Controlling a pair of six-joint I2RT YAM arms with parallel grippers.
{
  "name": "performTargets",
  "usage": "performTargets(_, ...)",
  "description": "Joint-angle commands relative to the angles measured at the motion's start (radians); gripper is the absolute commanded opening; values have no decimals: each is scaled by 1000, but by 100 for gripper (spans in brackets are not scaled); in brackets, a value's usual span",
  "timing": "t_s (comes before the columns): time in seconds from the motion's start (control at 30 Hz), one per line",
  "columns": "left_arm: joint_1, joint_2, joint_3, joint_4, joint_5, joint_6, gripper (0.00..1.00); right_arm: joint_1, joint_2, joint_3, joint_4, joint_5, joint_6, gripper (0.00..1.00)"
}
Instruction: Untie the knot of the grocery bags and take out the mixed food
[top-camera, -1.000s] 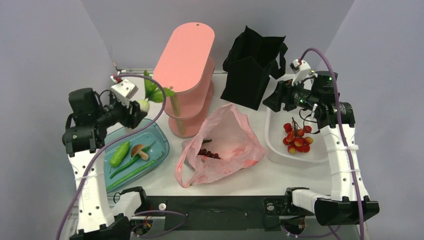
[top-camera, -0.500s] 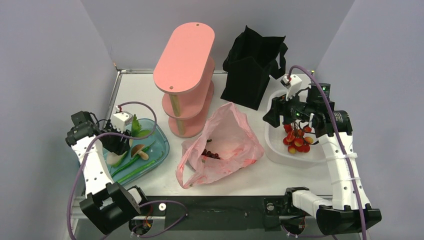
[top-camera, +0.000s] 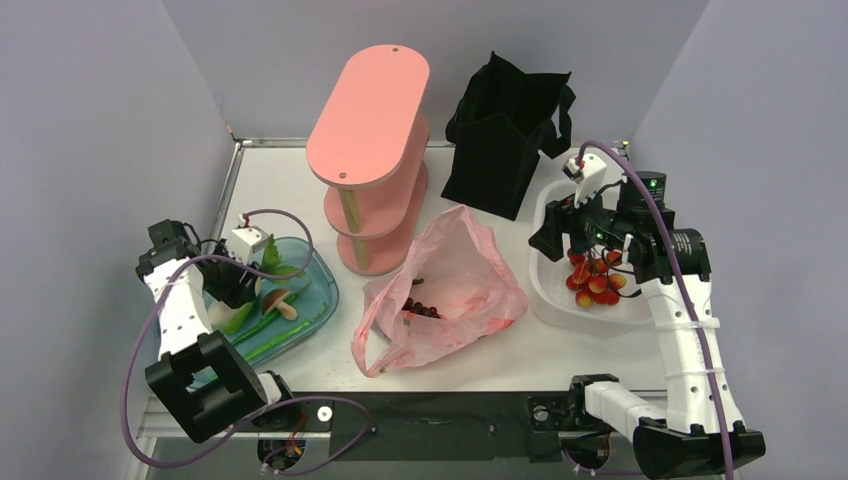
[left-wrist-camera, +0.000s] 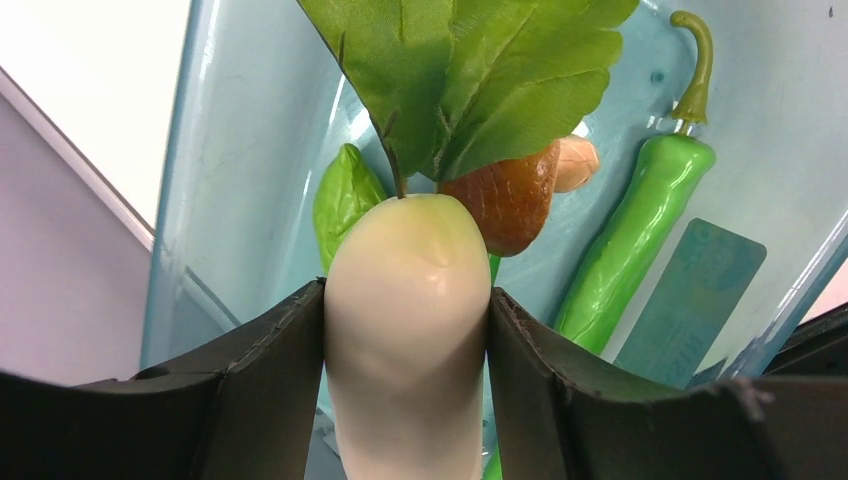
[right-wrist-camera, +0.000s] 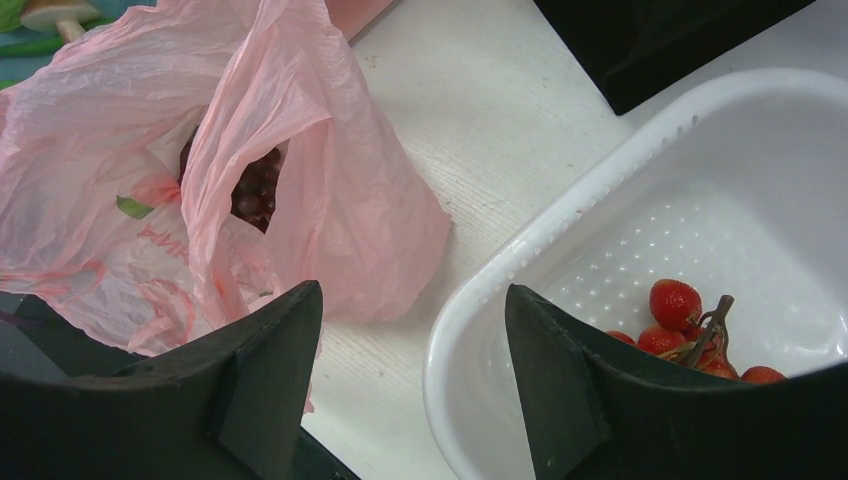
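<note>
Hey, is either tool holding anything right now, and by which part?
The left tool grips the white oblong vegetable across its body, near the leafy end. The right tool is open, holding nothing.

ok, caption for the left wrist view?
Left jaws gripping the white vegetable over the blue tray, mushroom and pepper beyond.

On my overhead feed I see a white table (top-camera: 280, 190) with a pink three-tier shelf (top-camera: 370, 100) standing upright toward the back middle. Front left of the shelf lies a blue tray (top-camera: 315, 285). Through the left wrist camera I make out a brown-capped mushroom (left-wrist-camera: 510, 195), a bumpy green cucumber (left-wrist-camera: 345, 195), partly hidden, and a long green pepper (left-wrist-camera: 640, 230) in it. A white perforated basket (top-camera: 545, 295) sits at the table's right side.
</note>
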Motion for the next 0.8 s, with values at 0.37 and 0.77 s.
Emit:
performTargets(0.37, -47, -31, 163, -117, 109, -15, 60, 5, 17, 24, 20, -2, -14, 65)
performTargets(0.77, -114, -125, 222, -88, 175, -157, 85, 5, 12, 14, 20, 5, -13, 65)
